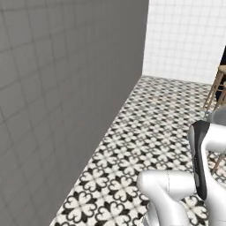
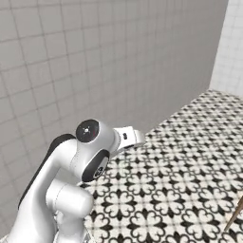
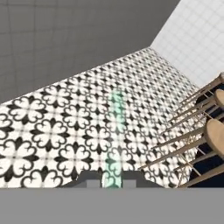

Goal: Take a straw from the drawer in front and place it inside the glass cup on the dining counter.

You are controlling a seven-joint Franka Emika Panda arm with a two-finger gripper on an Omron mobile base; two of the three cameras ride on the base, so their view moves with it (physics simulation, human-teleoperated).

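Tool (image 3: pixel 112 183) tips are pressed in on the straw (image 3: pixel 116 131), a pale green, see-through stick that runs from between the two dark finger tips straight away along the hand view. It stands out over the black-and-white patterned floor (image 3: pixel 65 131), well above it and touching nothing else. The grip sits at the straw's near end, so most of its length is free and would swing with any quick turn of the wrist.

My reading is that the straw is being carried toward the glass cup, and the placing itself is not yet begun. To do this step well, keep the pinch firm and the hand steady while the base and arm turn, and hold the long free end clear of anything it could catch on. The nearest such things are the round wooden stools (image 3: pixel 205 131) at the right of the hand view, beside the straw's line but apart from it; their slanted legs reach out over the floor. A grey tiled wall (image 1: pixel 66 88) fills the left of both base views, with the white arm (image 2: pixel 71 171) folded low in front of it. When the cup comes into sight, the straw should be brought upright above its mouth before the tips let go.
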